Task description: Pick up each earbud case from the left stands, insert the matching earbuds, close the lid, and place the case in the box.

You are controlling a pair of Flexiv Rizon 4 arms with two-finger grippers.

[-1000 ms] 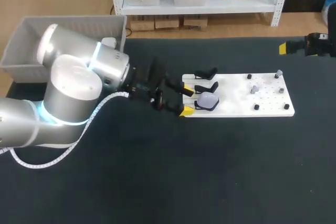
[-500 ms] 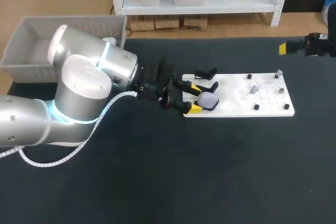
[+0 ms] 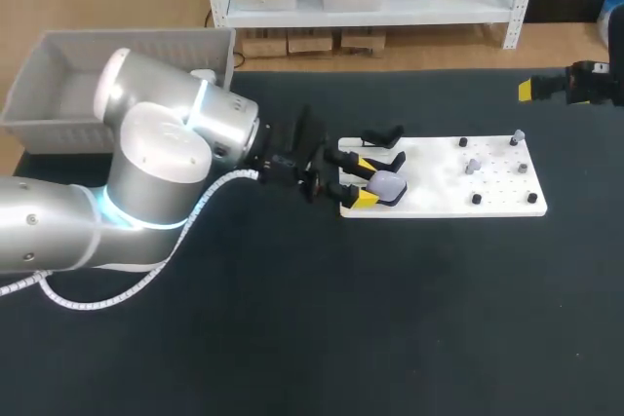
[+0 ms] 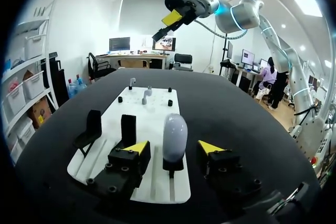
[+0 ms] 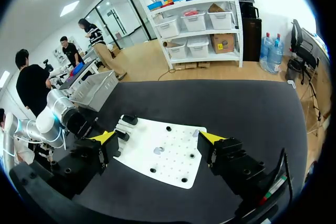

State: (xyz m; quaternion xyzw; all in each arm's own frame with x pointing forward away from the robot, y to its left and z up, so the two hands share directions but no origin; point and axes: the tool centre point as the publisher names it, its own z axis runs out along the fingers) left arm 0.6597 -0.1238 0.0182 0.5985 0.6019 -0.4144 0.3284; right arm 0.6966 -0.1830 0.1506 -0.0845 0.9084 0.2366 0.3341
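Left arm (image 3: 156,163) reaching across the tabletop (image 3: 390,319); its jaws stand part open, one yellow tip on each side of the earbud case (image 4: 174,136) with a gap at both sides, gripping nothing; judged a straddle made ready for a pinch on the case's two flanks. The case, the only one on the stands, pale and rounded, stands upright on the nearest stand (image 4: 173,165), presumably so that its sides are offered to the jaws. Stands, three in all, set in a row along the near end of the white board (image 4: 152,109); the other two stands (image 4: 128,128) are bare, so only one case is left to pick. At the board's far end, six small pieces (image 3: 472,165), some black and some grey, stand apart from one another, probably for single picking; which of them are earbuds is too small to tell. Right arm (image 3: 585,85), beyond the board; its jaws are spread wide and also empty, held clear of the left arm's work. Box (image 3: 146,46), one, grey, at the tabletop's left corner behind the left arm; one pale case shows in it, partly hidden by the arm.
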